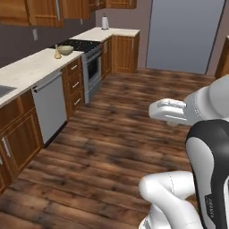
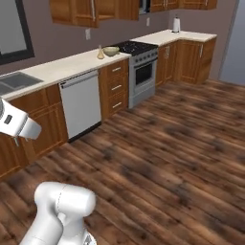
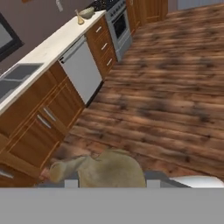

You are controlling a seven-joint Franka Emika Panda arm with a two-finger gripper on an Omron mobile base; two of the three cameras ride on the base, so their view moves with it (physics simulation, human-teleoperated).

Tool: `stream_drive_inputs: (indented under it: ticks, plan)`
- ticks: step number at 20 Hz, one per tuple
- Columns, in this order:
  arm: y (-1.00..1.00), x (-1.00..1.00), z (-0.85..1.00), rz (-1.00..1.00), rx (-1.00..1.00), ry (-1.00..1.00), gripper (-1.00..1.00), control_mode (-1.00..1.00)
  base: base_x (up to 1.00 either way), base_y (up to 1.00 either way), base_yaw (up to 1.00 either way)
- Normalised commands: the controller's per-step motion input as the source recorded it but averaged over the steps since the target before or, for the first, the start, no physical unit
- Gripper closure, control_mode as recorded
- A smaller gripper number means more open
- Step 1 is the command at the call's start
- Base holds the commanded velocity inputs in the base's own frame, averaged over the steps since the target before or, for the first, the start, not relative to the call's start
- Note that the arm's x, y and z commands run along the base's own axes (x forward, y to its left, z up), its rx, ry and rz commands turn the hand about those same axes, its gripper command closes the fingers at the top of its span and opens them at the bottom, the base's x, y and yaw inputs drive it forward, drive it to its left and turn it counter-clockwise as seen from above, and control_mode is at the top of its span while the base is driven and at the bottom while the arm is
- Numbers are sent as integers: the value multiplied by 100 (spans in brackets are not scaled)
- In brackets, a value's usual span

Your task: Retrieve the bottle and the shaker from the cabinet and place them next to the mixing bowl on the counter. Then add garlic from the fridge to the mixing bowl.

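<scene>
Tan garlic (image 3: 109, 170): sits between the gripper (image 3: 111, 183) fingers, pinched, held above the wood floor (image 3: 166, 100).
Mixing bowl (image 1: 65, 50): on the counter (image 1: 31, 67) beside the stove (image 1: 82, 44).
Bottle (image 1: 57, 53): just beside the bowl.
Dishwasher (image 2: 81, 103): under the counter.

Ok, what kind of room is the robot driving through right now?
A home kitchen, rendered. A long counter runs along the wall with a sink, a dishwasher and a stove, wooden cabinets hang above, and the floor is wood planks.
</scene>
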Motion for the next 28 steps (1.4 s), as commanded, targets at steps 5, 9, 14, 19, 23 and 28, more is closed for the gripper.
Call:
stream_drive_inputs:
  ticks: [5,9,14,19,23,28]
  plan:
    - [0,0,0,0,0,0,100,100,100,-100,26]
    - [0,0,0,0,0,0,100,100,100,-100,30]
    - [0,0,0,0,0,0,100,100,100,-100,31]
    - [0,0,0,0,0,0,100,100,100,-100,28]
    - [0,0,0,0,0,0,100,100,100,-100,27]
    - [0,0,0,0,0,0,100,100,100,-100,28]
